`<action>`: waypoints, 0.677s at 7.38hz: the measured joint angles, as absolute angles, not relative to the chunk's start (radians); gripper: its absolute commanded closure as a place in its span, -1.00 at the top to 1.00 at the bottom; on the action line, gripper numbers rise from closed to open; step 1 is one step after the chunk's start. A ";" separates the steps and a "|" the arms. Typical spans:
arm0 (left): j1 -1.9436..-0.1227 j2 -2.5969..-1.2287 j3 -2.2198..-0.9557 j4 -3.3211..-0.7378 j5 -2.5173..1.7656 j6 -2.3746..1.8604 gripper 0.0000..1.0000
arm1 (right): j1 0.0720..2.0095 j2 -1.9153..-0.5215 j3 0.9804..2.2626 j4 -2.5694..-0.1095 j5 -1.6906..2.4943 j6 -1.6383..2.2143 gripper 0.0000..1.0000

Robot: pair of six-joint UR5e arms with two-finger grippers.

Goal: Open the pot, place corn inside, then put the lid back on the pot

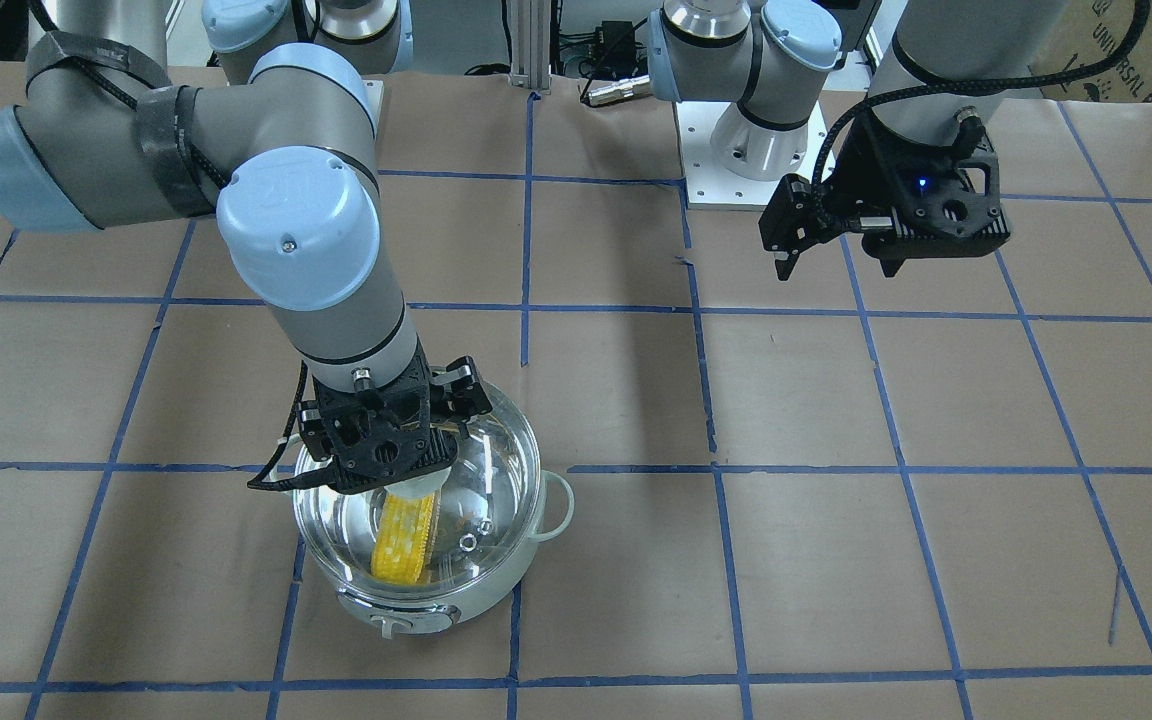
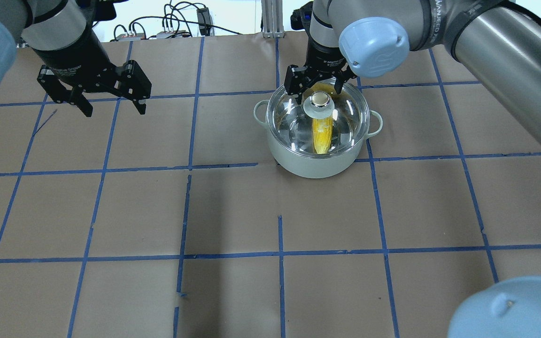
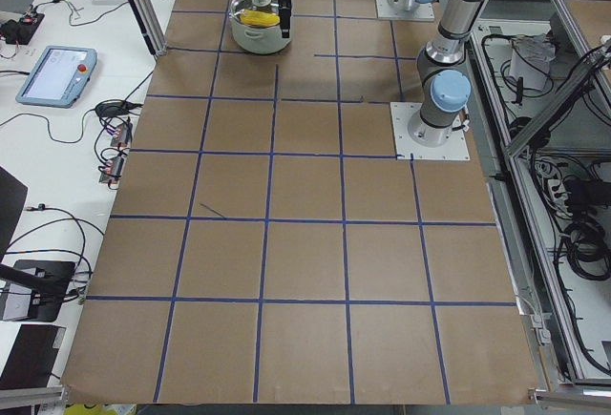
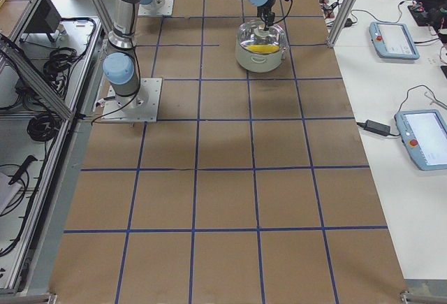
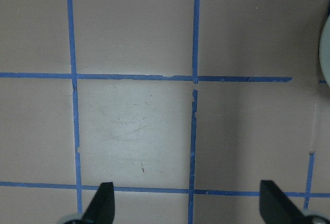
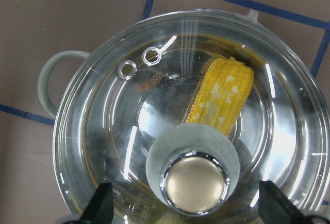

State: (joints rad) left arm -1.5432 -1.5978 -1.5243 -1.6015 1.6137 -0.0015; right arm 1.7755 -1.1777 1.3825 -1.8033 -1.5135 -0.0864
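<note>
A: The brown paper tabletop (image 2: 233,206), taped into a blue grid, carried the round pale mint pot (image 2: 317,165) on the robot's right half. What was the step?

B: By my reading, the last 1: letting go and backing off. The yellow tapered ear of corn (image 2: 322,134) lay inside the pot, and the round clear glass lid (image 2: 348,117) sat over it. The right gripper (image 2: 319,91) hung just above, fingers spread wide to either side of the shiny metallic knob (image 6: 195,184), gripping nothing.

A: How would that be done well?

B: Rise straight up with the fingers apart, so neither catches the knob and drags the lid off-centre. No sideways travel until the tips clear it.

A: And the left gripper (image 2: 114,111)?

B: It was also spread and empty, over bare paper well apart from the pot. It had no part in this.

A: What did 1 view give that another lacked?

B: The right wrist view showed the gaps on both sides of the knob and the 2 small vent holes (image 6: 139,63), which the overhead did not. Only the front-facing view showed the control knob (image 1: 391,625). The lid's rim probably sat flush, though the gripper hid part of it there.
</note>
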 measured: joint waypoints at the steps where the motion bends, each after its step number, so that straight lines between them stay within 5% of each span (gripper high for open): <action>1: -1.543 -1.598 -1.524 -1.601 1.614 -0.002 0.99 | 1.774 -1.207 1.390 -1.797 -1.518 -0.086 0.99; 5: -1.543 -1.597 -1.524 -1.601 1.614 -0.002 0.99 | 1.733 -1.419 1.554 -1.772 -1.548 -0.085 1.00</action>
